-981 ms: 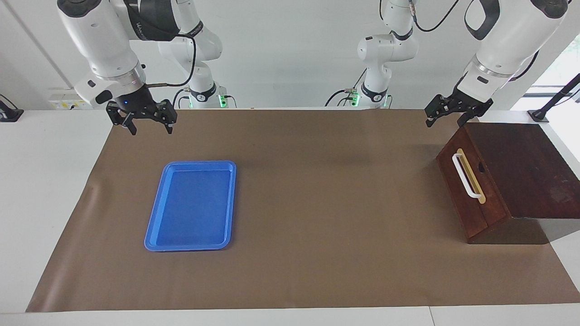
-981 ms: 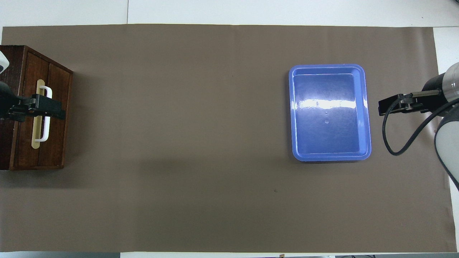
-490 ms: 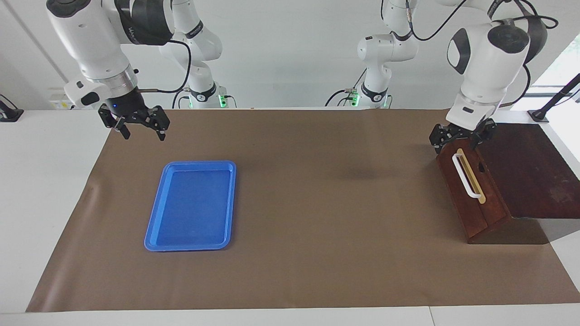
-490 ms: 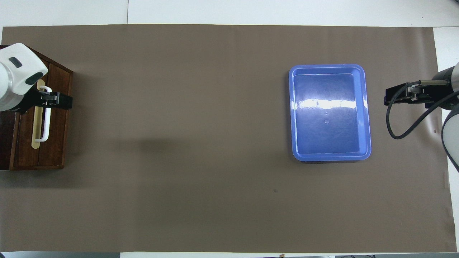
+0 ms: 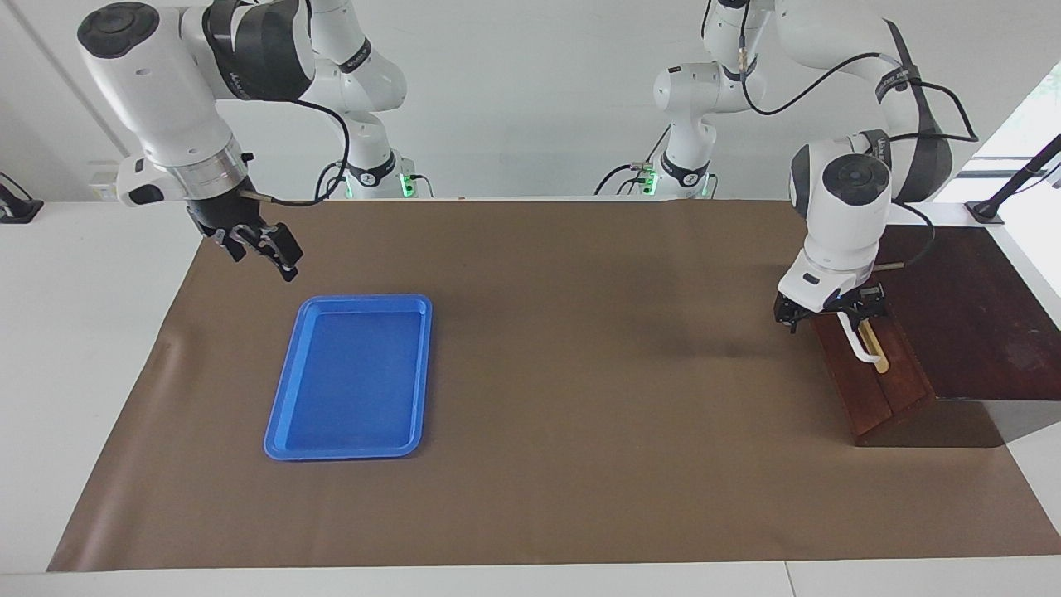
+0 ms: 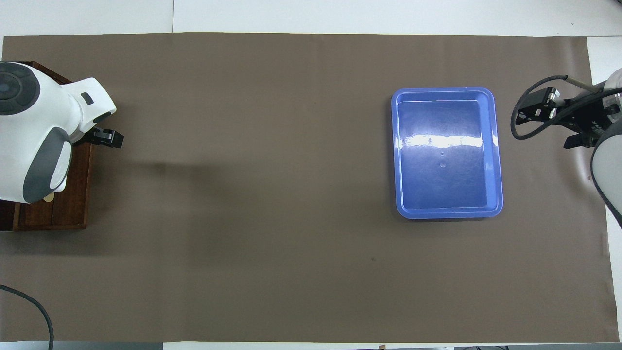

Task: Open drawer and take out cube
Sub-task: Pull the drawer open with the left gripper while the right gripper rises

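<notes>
While the drawer [image 5: 870, 373] sits closed in its dark wooden box [image 5: 970, 315] at the left arm's end of the table [image 5: 580, 373], the left gripper [image 5: 829, 313] is down at the drawer front, near the middle of the white handle [image 5: 862, 347], its fingers spread apart and gripping nothing. No cube shows in either view. Over the brown mat near the corner by the right arm's base, the right gripper [image 5: 264, 246] hangs with fingers apart, just short of the blue tray [image 5: 348, 377].
</notes>
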`<state>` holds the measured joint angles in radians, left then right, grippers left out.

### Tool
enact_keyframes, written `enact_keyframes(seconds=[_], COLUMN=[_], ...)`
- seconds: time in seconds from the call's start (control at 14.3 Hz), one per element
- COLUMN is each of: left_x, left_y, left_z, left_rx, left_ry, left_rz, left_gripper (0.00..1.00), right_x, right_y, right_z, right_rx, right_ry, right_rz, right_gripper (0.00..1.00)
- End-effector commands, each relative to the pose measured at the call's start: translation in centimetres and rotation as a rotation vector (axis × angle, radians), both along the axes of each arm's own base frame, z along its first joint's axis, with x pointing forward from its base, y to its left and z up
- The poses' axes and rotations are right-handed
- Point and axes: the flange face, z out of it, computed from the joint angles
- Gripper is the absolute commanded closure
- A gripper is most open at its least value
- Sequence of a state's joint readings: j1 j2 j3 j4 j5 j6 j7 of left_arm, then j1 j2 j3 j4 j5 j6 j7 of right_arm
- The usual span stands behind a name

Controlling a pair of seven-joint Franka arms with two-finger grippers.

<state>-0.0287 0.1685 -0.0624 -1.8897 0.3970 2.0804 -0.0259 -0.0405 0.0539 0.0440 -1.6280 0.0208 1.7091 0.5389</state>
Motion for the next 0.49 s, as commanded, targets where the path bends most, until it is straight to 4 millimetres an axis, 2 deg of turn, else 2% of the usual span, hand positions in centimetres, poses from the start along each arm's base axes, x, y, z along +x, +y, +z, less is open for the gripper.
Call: enact_keyframes(seconds=[0.0,0.14,0.28,0.42], left_x=[-0.7,-0.8,-0.6,-0.6], left_y=[1.3,2.5,2.6,2.5], left_z=[-0.7,-1.3,-1.7,-3.0], left_rx=[0.039,0.045,0.044,0.04], left_ry=[-0.013,-0.006,-0.006,0.008], left_rz=[-0.028,-0.015,-0.015,-0.016], left_gripper=[0.0,0.0,0.0,0.0], right_x=[0.8,1.0,1.1,1.3], right_y=[0.6,0.7,1.0,1.7], right_z=[-0.2,-1.0,-1.2,-1.8], right_rx=[0.037,0.039,0.042,0.088], right_ry=[0.01,0.031,0.043,0.07], right_rz=[-0.171,-0.29,-0.397,-0.504], right_gripper=[0.0,0.0,0.0,0.0])
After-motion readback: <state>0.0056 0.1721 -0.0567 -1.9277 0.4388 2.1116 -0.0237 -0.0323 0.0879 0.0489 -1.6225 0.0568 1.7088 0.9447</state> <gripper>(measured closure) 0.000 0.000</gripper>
